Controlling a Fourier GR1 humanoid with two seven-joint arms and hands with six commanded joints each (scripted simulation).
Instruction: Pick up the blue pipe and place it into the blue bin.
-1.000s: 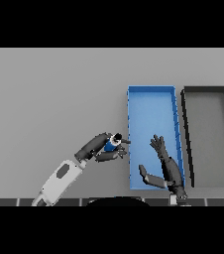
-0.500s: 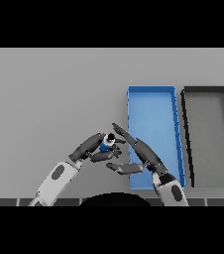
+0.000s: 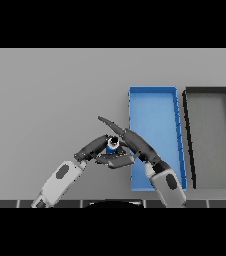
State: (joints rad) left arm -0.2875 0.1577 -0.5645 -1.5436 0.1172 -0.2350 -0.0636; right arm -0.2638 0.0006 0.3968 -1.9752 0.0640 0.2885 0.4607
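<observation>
holding the blue pipe [image 3: 112, 145] in our left hand [image 3: 96, 148], fingers curled round it, we see it just left of the blue bin [image 3: 155, 107]. our right hand [image 3: 130, 142] lies over it, fingers straight. a dark bin [image 3: 208, 92] sits right of the blue bin.

A grey counter [image 3: 45, 95] carries a blue bin [image 3: 154, 95] and, just beside it on the right, a dark bin [image 3: 208, 91].
</observation>
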